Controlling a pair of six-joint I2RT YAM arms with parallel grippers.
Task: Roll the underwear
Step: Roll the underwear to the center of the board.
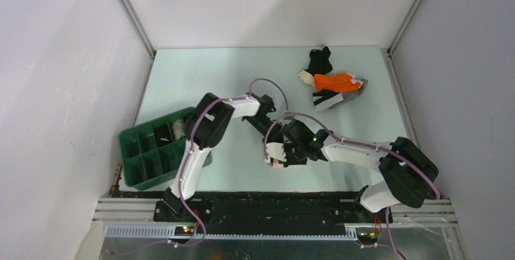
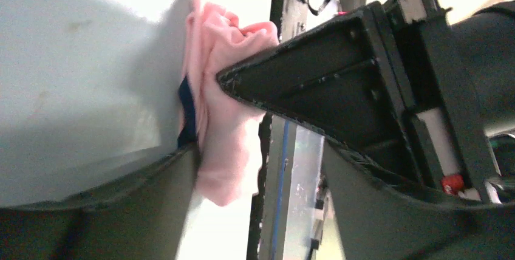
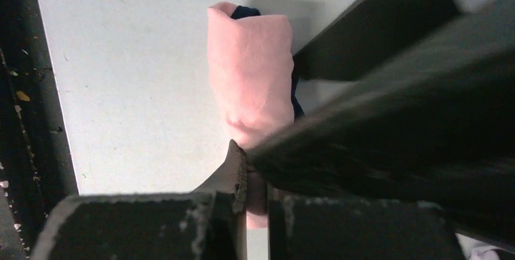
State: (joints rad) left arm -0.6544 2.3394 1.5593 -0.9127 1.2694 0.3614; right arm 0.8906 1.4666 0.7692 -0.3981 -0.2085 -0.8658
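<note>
Pinching the near end of the pink underwear (image 3: 249,71), the right gripper (image 3: 248,164) has its jaws pressed together on the cloth. The roll sits low at the table (image 1: 200,71), close to the front edge, with its navy band showing at one end and along one side. Beside it, the left gripper (image 2: 258,169) stands spread, 1 finger against the cloth. For a clean handover, that pinch should stay firm so the roll cannot unwind, and the left fingers should draw off without snagging. To the left waits the green tray (image 1: 136,150). Far right, the pile of other underwear (image 1: 334,82) lies well apart.
</note>
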